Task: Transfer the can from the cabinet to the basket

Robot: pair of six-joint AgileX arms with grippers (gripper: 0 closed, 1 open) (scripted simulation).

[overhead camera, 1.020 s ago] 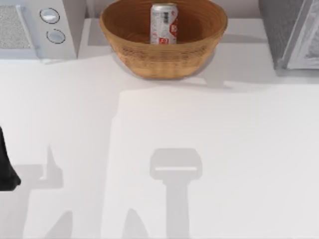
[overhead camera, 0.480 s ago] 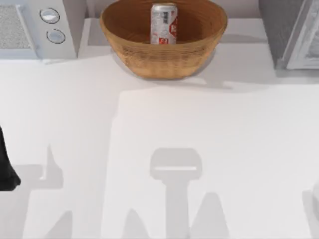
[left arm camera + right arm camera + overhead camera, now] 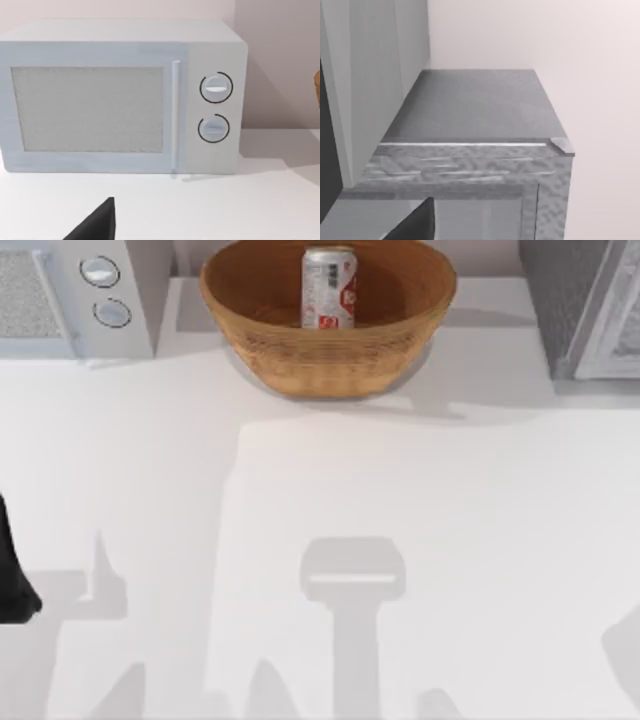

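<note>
top view: the can point(image 3: 329, 287), silver with a red and white label, stands upright inside the basket point(image 3: 270, 335), a round bowl of brown woven wicker at the far middle of the white table point(image 3: 450, 540). the can sits toward the back of the bowl, its top level with the rim, and nothing else lies in the basket with it. the cabinet point(image 3: 560, 300), with its dark speckled grey side and light-grey framed door, stands at the table's far right, apart from the basket. a white microwave point(image 3: 70, 295) with two round knobs occupies the far left corner, just beside the basket. the left arm point(image 3: 12, 570) shows as a dark shape at the table's left edge, well apart from the basket and the can; whether its fingers are apart or together cannot be told. left wrist view: the microwave point(image 3: 120, 95) faces the camera, door shut, with a sliver of the basket point(image 3: 317, 90) at the frame's edge beyond it and a dark fingertip point(image 3: 97, 222) of the left gripper in front. right wrist view: the cabinet point(image 3: 475, 115) is seen from close by, its grey top and speckled front edge in frame, with one dark fingertip point(image 3: 417, 222) of the right gripper before it; the state of its fingers cannot be told.
</note>
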